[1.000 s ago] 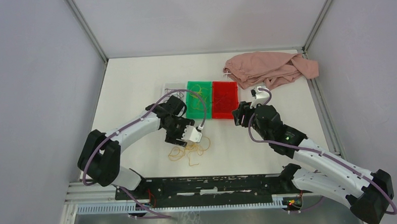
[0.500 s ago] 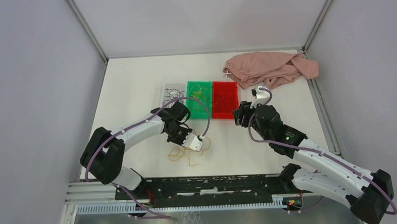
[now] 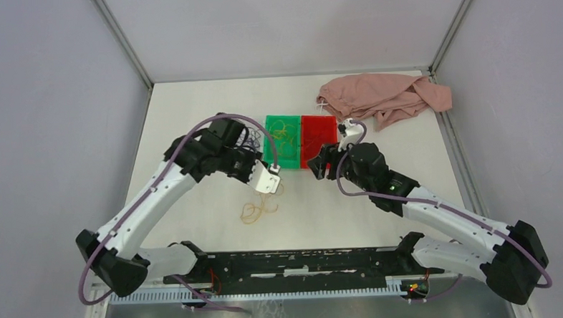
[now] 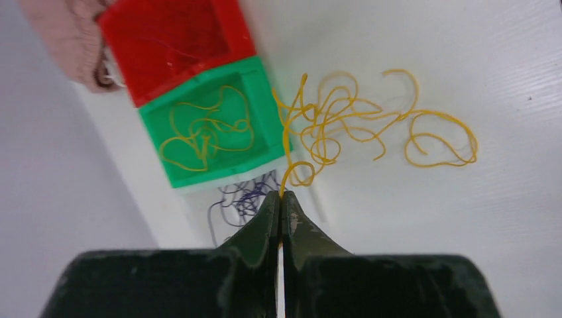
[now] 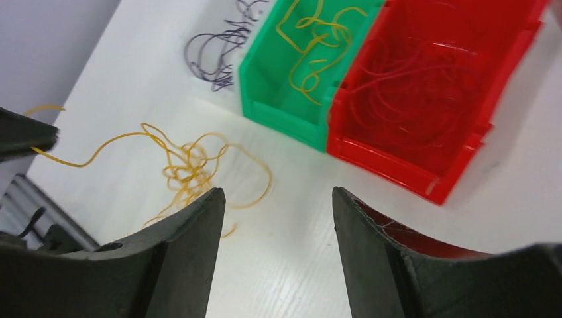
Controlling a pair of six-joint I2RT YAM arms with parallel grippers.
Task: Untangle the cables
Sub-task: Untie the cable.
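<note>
Loose yellow cables lie tangled on the white table in front of the bins. My left gripper is shut on one yellow strand that rises from the tangle; in the top view it hangs just above the pile. A green bin holds more yellow cables. The red bin holds red cables. Dark purple cables lie left of the green bin. My right gripper is open and holds nothing, near the red bin's front.
A pink cloth is bunched at the back right of the table. The black rail with both arm bases runs along the near edge. Grey walls close in the left, right and back sides.
My left gripper has shut on a yellow strand and risen toward the bins, drawing that strand up. The right arm has shifted left toward the red bin's front.
</note>
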